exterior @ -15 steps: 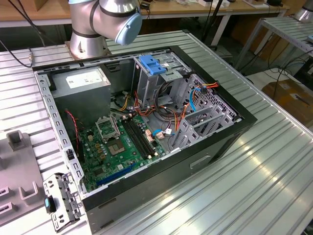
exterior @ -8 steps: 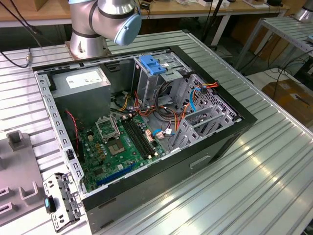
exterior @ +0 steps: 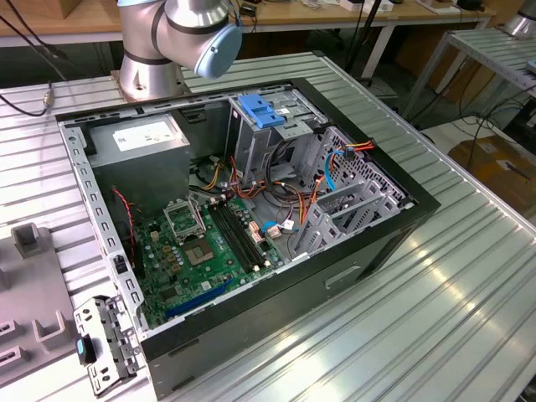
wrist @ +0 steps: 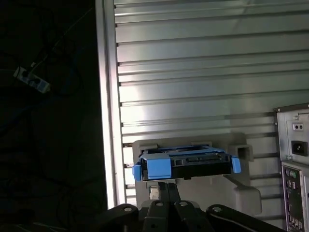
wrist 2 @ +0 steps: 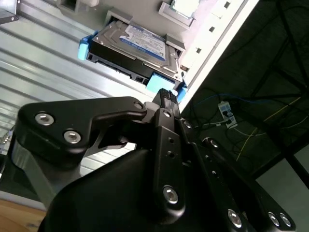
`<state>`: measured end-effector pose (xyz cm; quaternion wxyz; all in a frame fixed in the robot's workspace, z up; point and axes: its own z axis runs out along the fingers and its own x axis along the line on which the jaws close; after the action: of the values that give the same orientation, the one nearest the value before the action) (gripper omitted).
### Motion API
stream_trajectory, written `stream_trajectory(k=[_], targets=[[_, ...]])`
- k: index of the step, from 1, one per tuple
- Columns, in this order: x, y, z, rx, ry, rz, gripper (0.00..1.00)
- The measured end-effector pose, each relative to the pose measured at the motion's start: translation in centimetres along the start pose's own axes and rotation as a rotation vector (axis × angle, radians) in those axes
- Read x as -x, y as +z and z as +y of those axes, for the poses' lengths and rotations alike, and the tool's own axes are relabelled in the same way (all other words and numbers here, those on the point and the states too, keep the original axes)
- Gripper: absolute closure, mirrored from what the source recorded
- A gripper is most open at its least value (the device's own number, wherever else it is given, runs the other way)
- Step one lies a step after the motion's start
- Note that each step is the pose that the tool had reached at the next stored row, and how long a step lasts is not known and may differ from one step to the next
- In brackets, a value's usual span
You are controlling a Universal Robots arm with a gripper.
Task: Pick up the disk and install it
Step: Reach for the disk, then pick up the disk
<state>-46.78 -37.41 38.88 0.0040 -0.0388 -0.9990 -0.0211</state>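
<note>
On the ribbed table (wrist: 193,72), the disk (wrist: 186,163) stands on edge in a grey holder (wrist: 241,193), its long way running across below my gripper (wrist: 164,187). My gripper is closed and empty. Dark floor (wrist: 48,145) lies beside the table.

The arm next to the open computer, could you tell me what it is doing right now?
The end effector is shut and sits above the disk, close to its blue carrier rail; whether it touches is unclear. The disk stands in a grey holder on the ribbed metal table, not yet lifted or fitted into the open computer case.
</note>
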Motion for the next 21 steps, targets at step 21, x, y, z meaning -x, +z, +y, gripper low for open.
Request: stream_trajectory(k=[21], targets=[[-0.09, -0.01, 0.0, -0.0005, -0.042, 0.0019, 0.89]])
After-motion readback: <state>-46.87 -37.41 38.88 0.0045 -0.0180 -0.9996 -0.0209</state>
